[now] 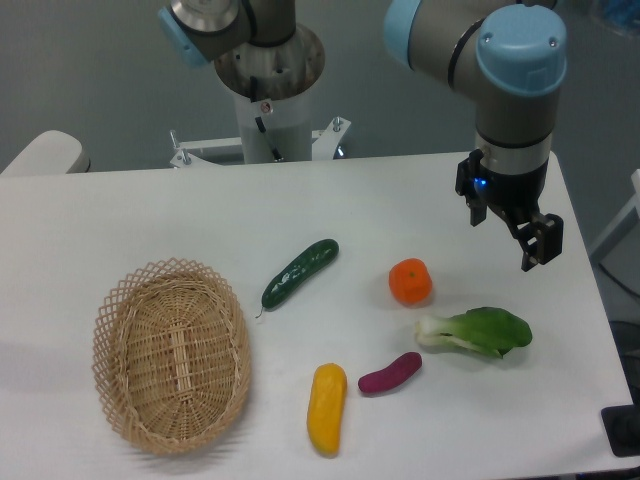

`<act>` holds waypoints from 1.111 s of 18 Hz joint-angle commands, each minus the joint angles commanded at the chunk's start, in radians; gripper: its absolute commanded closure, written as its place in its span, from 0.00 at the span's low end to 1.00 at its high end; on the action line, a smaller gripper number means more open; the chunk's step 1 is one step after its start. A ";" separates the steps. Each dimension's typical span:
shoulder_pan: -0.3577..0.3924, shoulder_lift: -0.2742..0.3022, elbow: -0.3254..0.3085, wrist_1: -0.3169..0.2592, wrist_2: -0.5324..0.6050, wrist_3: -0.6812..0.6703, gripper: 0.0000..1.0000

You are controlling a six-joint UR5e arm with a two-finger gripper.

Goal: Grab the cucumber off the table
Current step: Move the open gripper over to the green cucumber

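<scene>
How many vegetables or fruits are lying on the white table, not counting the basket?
5. The cucumber lies near the centre, the orange fruit to its right, the bok choy further right, the purple eggplant and the yellow vegetable near the front. None seems hidden.

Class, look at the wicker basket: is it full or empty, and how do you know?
Empty. The wicker basket shows bare woven bottom; the cucumber and the other vegetables lie outside it on the table.
</scene>
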 joint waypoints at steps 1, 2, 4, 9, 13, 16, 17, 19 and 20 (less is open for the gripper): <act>0.000 0.000 -0.003 0.005 0.000 0.000 0.00; -0.005 0.000 -0.002 0.005 0.000 0.000 0.00; -0.008 0.000 -0.005 0.005 -0.002 -0.002 0.00; -0.032 -0.014 -0.029 0.015 -0.003 -0.072 0.00; -0.044 -0.023 -0.055 0.026 -0.077 -0.308 0.00; -0.077 -0.040 -0.074 0.075 -0.074 -0.468 0.00; -0.086 -0.046 -0.078 0.086 -0.068 -0.482 0.00; -0.100 -0.049 -0.116 0.100 -0.063 -0.483 0.00; -0.103 -0.048 -0.141 0.103 -0.063 -0.485 0.00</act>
